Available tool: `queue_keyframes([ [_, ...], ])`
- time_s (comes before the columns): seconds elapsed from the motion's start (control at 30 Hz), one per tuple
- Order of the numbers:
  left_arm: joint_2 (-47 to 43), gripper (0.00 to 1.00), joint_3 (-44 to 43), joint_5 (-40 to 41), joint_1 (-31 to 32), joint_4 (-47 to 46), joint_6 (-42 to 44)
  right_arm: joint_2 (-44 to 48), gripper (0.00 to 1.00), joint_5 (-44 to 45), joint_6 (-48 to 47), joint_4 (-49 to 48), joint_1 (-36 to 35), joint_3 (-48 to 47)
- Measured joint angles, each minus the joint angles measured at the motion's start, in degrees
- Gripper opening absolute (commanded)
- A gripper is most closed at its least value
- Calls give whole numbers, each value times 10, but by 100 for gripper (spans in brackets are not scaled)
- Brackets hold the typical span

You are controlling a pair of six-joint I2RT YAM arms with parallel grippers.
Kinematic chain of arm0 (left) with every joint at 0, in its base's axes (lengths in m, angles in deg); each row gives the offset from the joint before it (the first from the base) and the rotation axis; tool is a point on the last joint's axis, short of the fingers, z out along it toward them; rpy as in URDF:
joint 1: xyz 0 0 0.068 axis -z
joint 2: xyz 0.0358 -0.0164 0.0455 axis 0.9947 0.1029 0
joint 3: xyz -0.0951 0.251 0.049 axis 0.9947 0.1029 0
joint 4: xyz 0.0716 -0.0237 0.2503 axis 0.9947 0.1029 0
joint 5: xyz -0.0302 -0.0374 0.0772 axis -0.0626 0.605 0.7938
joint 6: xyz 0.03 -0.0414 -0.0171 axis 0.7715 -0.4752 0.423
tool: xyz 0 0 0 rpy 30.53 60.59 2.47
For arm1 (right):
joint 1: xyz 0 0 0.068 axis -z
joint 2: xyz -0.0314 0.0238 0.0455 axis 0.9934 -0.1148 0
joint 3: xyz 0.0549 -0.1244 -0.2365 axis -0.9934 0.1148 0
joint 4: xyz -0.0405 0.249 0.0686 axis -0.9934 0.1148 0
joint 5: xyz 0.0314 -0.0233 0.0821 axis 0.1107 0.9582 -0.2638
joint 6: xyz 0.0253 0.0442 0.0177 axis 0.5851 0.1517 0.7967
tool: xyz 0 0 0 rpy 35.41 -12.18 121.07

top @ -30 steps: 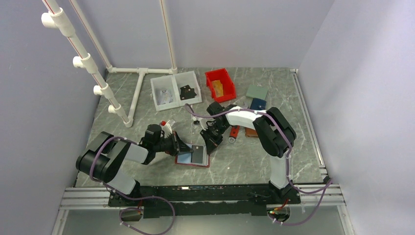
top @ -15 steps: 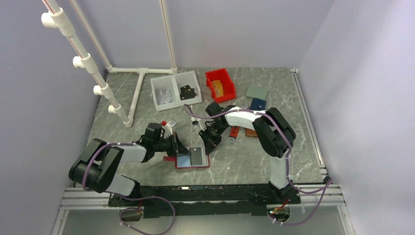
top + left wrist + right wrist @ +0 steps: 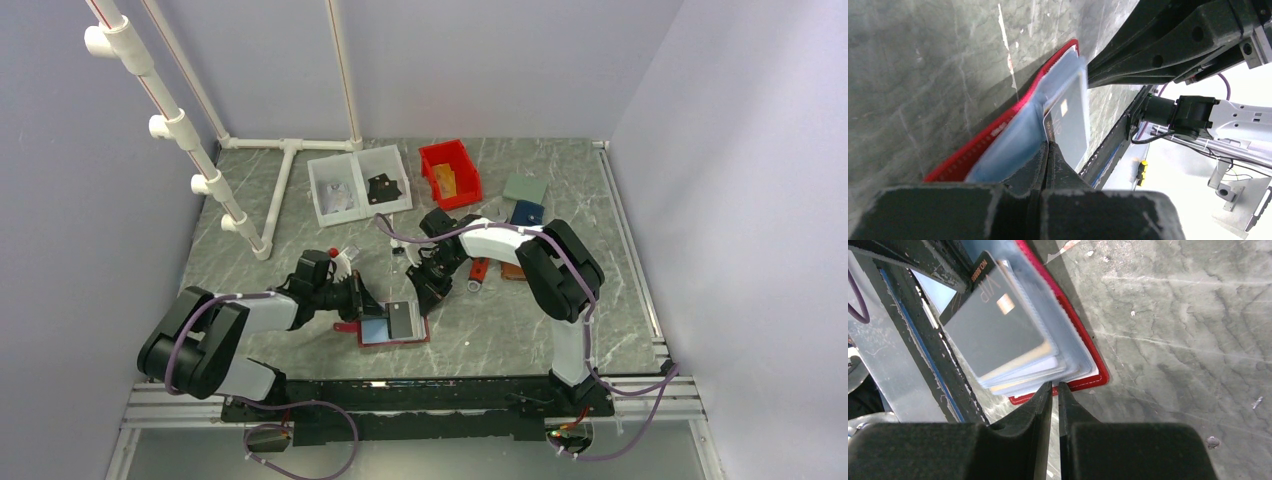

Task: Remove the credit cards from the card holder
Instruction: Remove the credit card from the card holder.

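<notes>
Near the marbled worktop's (image 3: 500, 330) front edge, the red card holder (image 3: 374, 328) lies open, flat credit cards (image 3: 1023, 370) fanned; left gripper (image 3: 1049, 145) seemingly pinches the glossy grey card's (image 3: 993, 330) corner, right gripper (image 3: 1055, 385) closed, empty.

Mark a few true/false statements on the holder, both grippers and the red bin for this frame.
1. The card holder lies open on the table. True.
2. The left gripper is pinching a dark grey card that sticks out of the holder. True.
3. The red bin is empty. False: a flat tan-orange piece lies in it.
4. The right gripper is raised well away from the holder. False: it is down at the holder's edge, jaws almost together.
5. More cards sit in the pockets under the grey one. True.
</notes>
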Motion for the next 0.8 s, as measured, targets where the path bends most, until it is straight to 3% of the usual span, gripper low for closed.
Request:
queue_keyframes([
  [0.8, -6, 0, -16, 20, -12, 85, 3, 0, 13, 0, -1, 0, 0, 0],
])
